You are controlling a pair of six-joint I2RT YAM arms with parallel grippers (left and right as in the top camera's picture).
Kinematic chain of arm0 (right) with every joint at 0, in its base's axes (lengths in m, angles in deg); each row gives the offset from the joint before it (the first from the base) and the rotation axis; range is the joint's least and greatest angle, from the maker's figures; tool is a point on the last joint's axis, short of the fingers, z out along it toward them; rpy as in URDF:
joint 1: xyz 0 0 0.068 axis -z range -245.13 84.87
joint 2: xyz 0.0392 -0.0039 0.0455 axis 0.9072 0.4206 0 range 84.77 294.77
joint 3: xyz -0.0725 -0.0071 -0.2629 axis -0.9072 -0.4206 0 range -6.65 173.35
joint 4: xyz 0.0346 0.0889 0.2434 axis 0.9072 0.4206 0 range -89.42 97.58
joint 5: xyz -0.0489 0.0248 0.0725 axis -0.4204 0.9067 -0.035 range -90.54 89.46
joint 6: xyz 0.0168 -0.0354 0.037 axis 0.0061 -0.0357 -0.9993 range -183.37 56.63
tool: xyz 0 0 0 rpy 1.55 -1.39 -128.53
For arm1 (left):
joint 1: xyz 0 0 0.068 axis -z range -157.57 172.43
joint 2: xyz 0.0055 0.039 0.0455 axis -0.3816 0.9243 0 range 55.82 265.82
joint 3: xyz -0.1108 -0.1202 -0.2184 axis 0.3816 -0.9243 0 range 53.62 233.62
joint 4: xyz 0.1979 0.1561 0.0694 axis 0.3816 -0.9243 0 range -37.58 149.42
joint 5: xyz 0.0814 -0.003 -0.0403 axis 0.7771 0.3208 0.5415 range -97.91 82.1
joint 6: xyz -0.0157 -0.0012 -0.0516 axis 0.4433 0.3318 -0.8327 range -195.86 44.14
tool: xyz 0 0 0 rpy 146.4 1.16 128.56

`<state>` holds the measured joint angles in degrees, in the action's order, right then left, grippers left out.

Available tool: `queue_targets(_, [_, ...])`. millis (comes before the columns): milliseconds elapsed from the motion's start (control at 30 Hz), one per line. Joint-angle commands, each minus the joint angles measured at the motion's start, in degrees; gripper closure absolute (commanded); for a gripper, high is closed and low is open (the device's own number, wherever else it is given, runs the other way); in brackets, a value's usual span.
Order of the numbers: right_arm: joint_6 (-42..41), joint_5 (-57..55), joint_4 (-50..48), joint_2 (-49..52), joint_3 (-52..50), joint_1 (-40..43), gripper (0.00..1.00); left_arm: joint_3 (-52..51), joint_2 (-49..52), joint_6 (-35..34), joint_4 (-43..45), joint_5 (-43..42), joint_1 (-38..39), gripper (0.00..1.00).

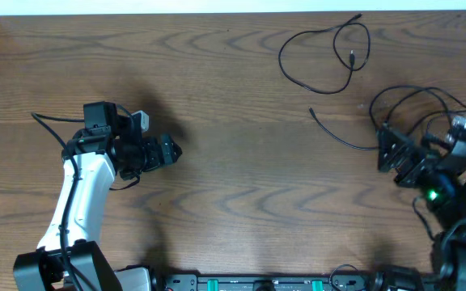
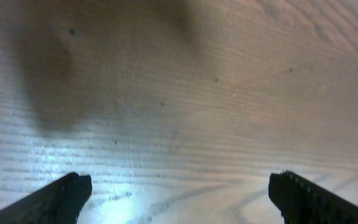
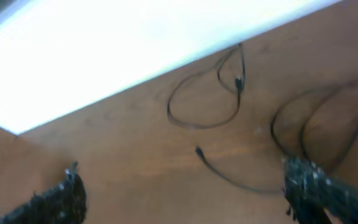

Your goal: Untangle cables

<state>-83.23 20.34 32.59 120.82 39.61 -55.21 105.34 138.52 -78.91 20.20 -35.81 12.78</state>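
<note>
The right gripper is hovering with jaws spread wide, gripping nothing, just beside a loose black cable. A looped black cable is lying near the wooden table's far edge. The left gripper is gaping too, well apart from both.

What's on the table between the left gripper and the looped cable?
Nothing: the overhead view shows only bare wooden table between the left gripper and the looped cable.
</note>
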Motion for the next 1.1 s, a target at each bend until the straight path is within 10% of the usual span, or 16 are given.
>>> queue_targets(0, [0.61, -0.44, -7.39, -7.32, -8.44, -1.81, 0.01, -0.13, -0.83, -0.24, -0.22, 0.57, -0.31, 0.02])
queue_targets(633, [0.61, -15.02, -27.65, -35.39, -34.6, -13.51, 0.01, -0.13, -0.83, -0.24, -0.22, 0.57, -0.31, 0.02])
queue_targets(1067, [0.61, -16.33, -39.98, -35.76, -44.85, -13.51, 0.01, -0.13, -0.83, -0.24, -0.22, 0.57, -0.31, 0.02])
